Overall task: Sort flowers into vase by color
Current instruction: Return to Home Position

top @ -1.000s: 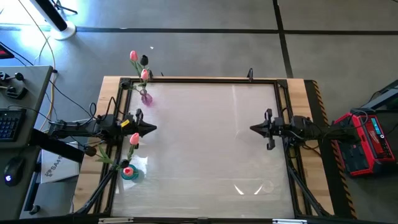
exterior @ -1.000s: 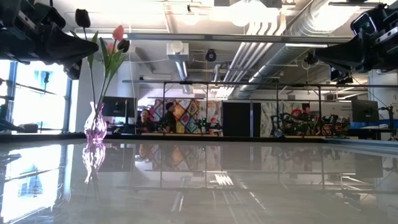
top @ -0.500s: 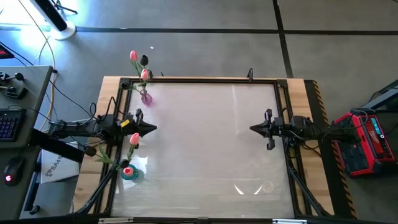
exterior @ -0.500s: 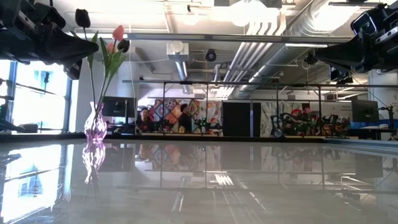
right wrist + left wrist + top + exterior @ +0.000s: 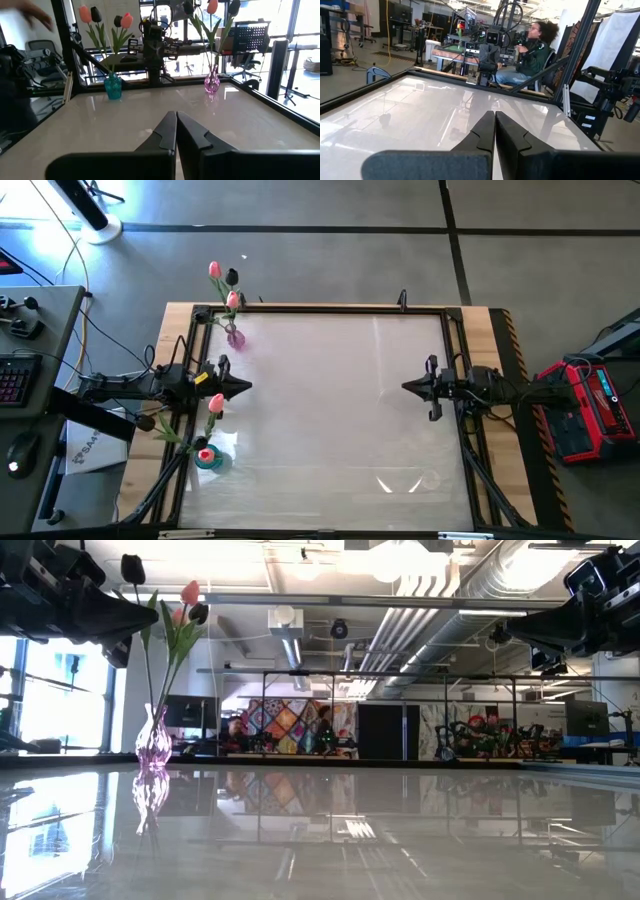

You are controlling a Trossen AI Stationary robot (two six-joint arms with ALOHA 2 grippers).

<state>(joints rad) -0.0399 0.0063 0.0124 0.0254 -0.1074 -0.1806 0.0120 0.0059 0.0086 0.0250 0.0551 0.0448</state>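
Flowers (image 5: 216, 402) all stand, stems leaning, in blue vase (image 5: 208, 458) and pink vase (image 5: 236, 337) at the left edge of the surface (image 5: 330, 430). Pink and dark heads are mixed in each. Left pincer (image 5: 245, 387), fingers together, hovers between the vases. Right pincer (image 5: 406, 387), also together, is well apart. No legible writing.

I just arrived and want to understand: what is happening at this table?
Nothing is being handled. The left arm and right arm hang at opposite sides of the table, jaws shut and empty. The flowers stand in a blue vase and a pink vase on the left side; each holds pink and dark heads together.
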